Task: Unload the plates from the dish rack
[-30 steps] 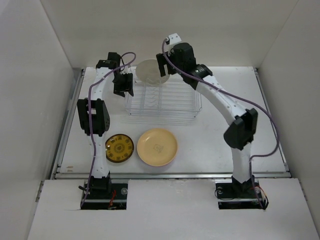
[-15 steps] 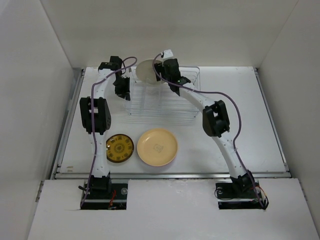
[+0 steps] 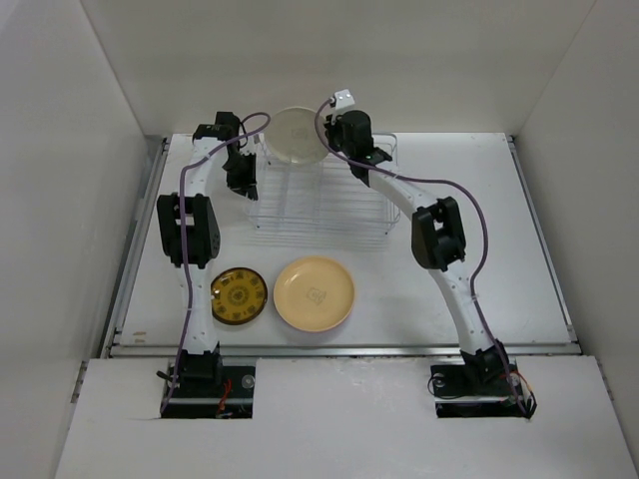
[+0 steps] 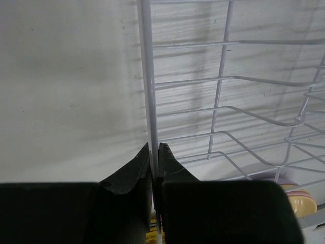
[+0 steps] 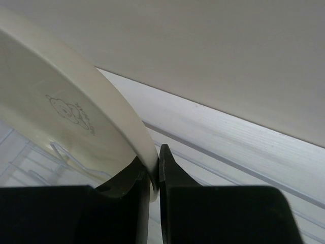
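Note:
The wire dish rack point(image 3: 324, 200) stands at the back middle of the table. A cream plate point(image 3: 297, 135) stands upright at its back left corner. My right gripper point(image 3: 328, 140) is shut on that plate's right rim; in the right wrist view the rim point(image 5: 144, 147) is pinched between the fingers of the gripper point(image 5: 155, 162). My left gripper point(image 3: 243, 182) is shut on the rack's left side wire point(image 4: 147, 76), which runs straight up from the closed gripper point(image 4: 154, 151). A patterned amber-yellow plate point(image 3: 239, 295) and a cream-tan plate point(image 3: 314, 292) lie flat on the table in front of the rack.
White walls enclose the table on the left, back and right. A metal rail point(image 3: 339, 349) runs along the near edge. Purple cables loop over both arms. The rack's upright prongs point(image 4: 264, 122) show beside the left gripper.
The right arm reached down to the upright cream plate and its gripper closed on the rim. The left gripper closed on the rack's side wire.

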Available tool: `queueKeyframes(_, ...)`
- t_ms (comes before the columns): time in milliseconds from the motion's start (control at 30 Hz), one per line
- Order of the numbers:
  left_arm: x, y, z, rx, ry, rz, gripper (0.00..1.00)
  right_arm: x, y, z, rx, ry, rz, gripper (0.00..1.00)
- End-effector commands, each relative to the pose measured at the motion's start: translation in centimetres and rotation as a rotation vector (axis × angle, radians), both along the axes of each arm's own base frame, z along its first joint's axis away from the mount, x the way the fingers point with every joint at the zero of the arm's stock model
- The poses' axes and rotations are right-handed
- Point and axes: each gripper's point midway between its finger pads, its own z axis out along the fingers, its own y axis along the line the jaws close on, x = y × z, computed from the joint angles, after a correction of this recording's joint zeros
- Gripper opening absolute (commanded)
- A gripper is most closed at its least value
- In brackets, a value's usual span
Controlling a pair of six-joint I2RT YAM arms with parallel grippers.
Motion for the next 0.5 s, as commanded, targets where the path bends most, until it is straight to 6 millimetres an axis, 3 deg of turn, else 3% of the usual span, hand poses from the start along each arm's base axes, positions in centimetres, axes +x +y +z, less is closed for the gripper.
queueKeyframes(0, -1.1, 1.1, -1.5, 0.005, 0.080, 0.034, 0.00, -1.0, 1.0, 7.9, 0.132, -0.117, 0.043, 0.00)
queueKeyframes(100, -0.9, 0.9, -1.2, -0.008, 0.074, 0.040, 0.00, -1.7, 1.1, 9.7, 0.153, -0.133, 0.066, 0.00)
queueKeyframes(133, -0.9, 0.8, -1.1, -0.017, 0.075, 0.037, 0.00, -2.3, 0.9, 12.3, 0.179, -0.161, 0.067, 0.00)
queueKeyframes(200, -0.7, 0.6, -0.9, -0.023, 0.073, 0.060, 0.00, -2.9, 0.6, 14.0, 0.202, -0.187, 0.067, 0.00)
queueKeyframes(233, -0.7, 0.6, -0.9, -0.025, 0.075, 0.069, 0.00, -3.7, -0.1, 17.0, 0.223, -0.231, 0.059, 0.00)
queueKeyframes(333, -0.7, 0.8, -0.8, -0.038, 0.091, 0.132, 0.00, -4.5, -1.5, 19.3, 0.250, -0.286, 0.011, 0.00)
queueKeyframes(367, -0.6, 0.7, -1.0, -0.042, 0.094, 0.146, 0.00, -5.1, -2.0, 21.0, 0.262, -0.309, 0.003, 0.00)
queueKeyframes(467, -0.9, 0.1, -1.4, -0.080, 0.123, 0.185, 0.00, -5.2, -2.2, 21.3, 0.240, -0.320, 0.003, 0.00)
